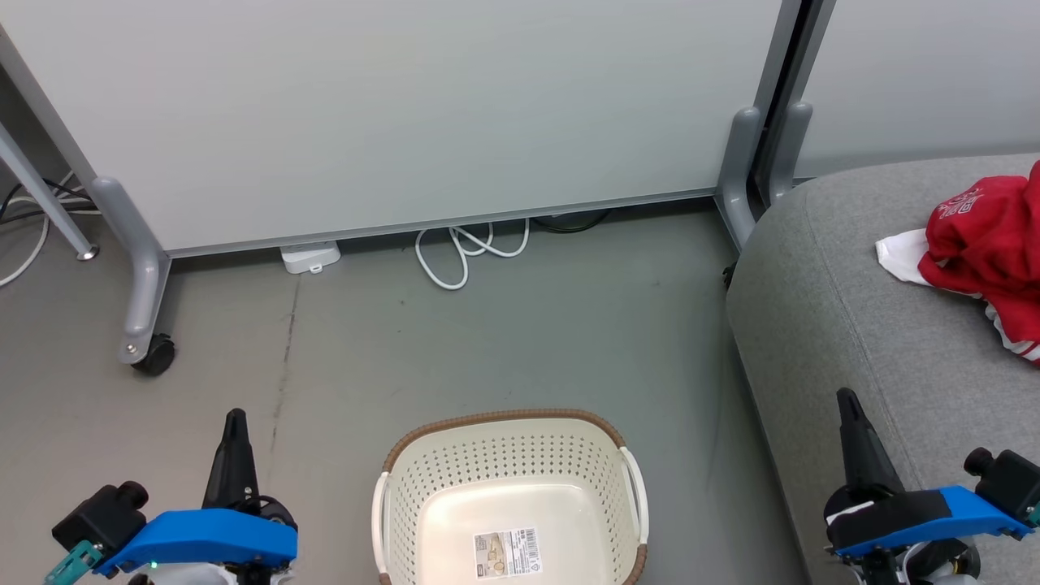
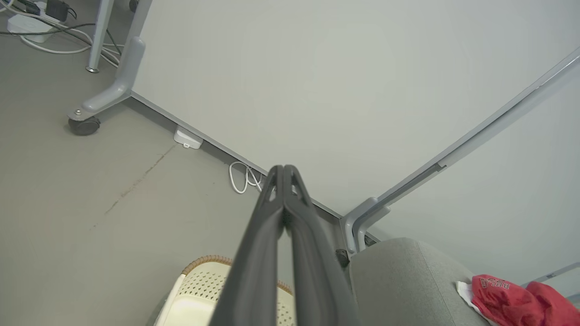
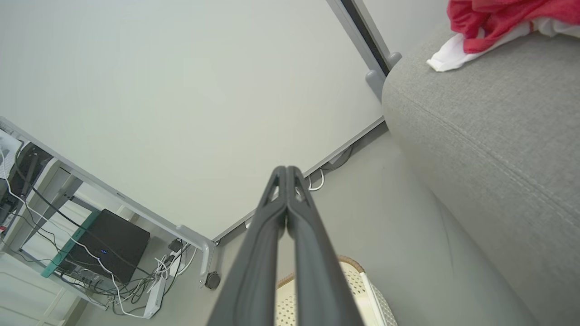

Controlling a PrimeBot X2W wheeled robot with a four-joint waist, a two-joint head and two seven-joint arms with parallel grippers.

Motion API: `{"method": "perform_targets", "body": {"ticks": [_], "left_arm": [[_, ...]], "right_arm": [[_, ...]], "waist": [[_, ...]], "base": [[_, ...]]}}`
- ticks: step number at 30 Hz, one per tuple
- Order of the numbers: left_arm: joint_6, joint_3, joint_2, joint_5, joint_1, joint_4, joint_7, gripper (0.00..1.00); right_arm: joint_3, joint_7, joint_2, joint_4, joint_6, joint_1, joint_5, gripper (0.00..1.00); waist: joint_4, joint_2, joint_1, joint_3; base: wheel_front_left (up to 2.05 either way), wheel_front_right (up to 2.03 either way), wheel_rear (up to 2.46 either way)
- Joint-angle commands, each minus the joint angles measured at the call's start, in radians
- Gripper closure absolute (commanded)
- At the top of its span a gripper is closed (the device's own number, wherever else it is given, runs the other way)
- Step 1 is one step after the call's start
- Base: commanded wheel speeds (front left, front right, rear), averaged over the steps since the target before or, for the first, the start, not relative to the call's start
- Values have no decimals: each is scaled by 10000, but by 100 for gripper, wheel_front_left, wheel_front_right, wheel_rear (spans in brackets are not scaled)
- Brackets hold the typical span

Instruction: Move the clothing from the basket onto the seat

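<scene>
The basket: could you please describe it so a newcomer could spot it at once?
Start at the big grey seat on the right; on the floor just left of it stands the basket. It is oval, cream and perforated, with a brown woven-look rim.

likely an office: wheeled partition panels, cables.

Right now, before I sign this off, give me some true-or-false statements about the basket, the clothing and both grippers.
1. The basket holds red clothing. False: it holds just a label stuck to its bottom.
2. The clothing lies on the seat. True.
3. The left gripper is shut and empty. True.
4. The right gripper holds a garment. False: it is shut on nothing.
5. The basket stands on the seat. False: it stands on the floor beside it.
</scene>
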Motion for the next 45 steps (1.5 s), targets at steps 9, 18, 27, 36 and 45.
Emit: {"method": "perform_targets", "body": {"ticks": [9,18,27,36,45], "left_arm": [[-12,156,32,-1507,-353,-221,367,100],[-15,218,32,-2625,-402,-268,644,100],[-18,280,33,-3659,-440,-312,900,100],[-20,334,33,-4514,-475,-348,1108,100],[-22,392,34,-5397,-502,-383,1332,100]], "right_arm": [[-136,375,-10,-177,0,-238,1508,100],[-214,652,-10,-193,1,-269,2621,100],[-293,913,-10,-205,1,-281,3658,100],[-352,1135,-10,-214,1,-294,4498,100],[-414,1351,-10,-224,1,-319,5390,100]], "waist": [[-65,0,-1,-41],[-125,0,-1,-77],[-185,0,-1,-114],[-238,0,-1,-147],[-298,0,-1,-184]], "base": [[0,0,0],[0,0,0],[0,0,0],[0,0,0],[0,0,0]]}}
